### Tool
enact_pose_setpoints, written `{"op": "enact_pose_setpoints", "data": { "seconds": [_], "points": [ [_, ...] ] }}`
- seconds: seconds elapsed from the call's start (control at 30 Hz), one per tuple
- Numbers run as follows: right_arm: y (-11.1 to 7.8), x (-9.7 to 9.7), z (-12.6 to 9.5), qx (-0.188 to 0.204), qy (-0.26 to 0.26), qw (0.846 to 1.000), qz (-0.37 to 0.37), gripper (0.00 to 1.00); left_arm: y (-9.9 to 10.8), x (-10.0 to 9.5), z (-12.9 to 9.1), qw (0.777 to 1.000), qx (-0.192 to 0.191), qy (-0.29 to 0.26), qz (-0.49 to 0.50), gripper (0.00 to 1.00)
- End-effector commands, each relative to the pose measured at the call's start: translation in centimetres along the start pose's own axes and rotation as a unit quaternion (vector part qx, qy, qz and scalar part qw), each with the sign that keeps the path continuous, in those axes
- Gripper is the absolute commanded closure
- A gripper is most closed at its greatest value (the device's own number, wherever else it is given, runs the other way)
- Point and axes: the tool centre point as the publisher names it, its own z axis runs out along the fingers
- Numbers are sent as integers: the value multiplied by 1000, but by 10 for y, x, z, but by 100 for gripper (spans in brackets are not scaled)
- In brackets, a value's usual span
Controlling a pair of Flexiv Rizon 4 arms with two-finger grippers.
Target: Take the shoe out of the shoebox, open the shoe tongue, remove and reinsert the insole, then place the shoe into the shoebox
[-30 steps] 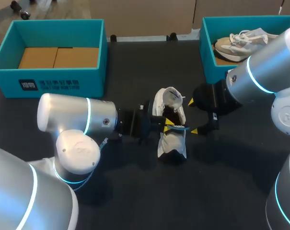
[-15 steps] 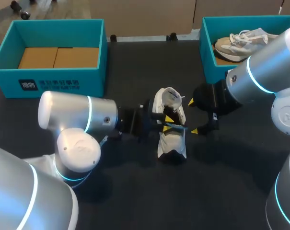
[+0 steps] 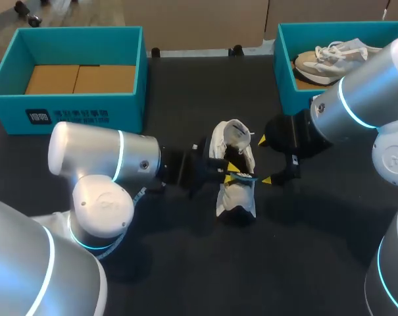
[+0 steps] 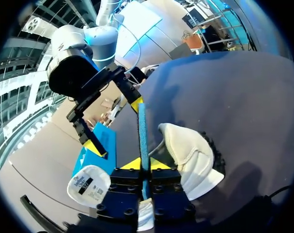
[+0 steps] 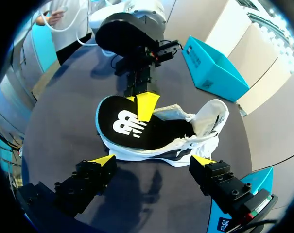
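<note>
1. Shoe (image 3: 235, 197) stands on its sole near the middle of the table (image 3: 185, 276), with its insole (image 5: 122, 124) partly out of the opening.
2. Left arm (image 3: 120, 164) reaches in low from the table's left edge. The left gripper (image 4: 143, 164) is clamped on the insole's edge.
3. Right arm (image 3: 356, 99) comes in from the right edge. The right gripper (image 5: 151, 160) has its fingers spread wide, just beside the shoe.
</note>
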Motion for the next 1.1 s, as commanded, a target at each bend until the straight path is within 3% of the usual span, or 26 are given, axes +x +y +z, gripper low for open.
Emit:
{"op": "enact_pose_setpoints", "data": {
  "seconds": [0.03,0.33,0.63,0.67,0.7,0.8,1.1],
  "points": [
    [1,1,1,2,-1,1000,0,0,4,1,4,1000,-5,3,3,100],
    [1,1,1,2,-1,1000,0,0,24,0,13,1000,-14,5,27,100],
    [1,1,1,2,-1,1000,0,0,26,-4,10,999,-13,0,33,100],
    [1,1,1,2,-1,1000,0,0,24,-3,8,999,-12,-5,31,91],
    [1,1,1,2,-1,1000,0,0,22,-3,6,999,-10,-7,29,74],
    [1,1,1,2,-1,1000,0,0,14,-5,-1,999,-7,-12,30,72],
    [1,1,1,2,-1,1000,0,0,0,-2,0,1000,7,0,30,81]
  ]
}}
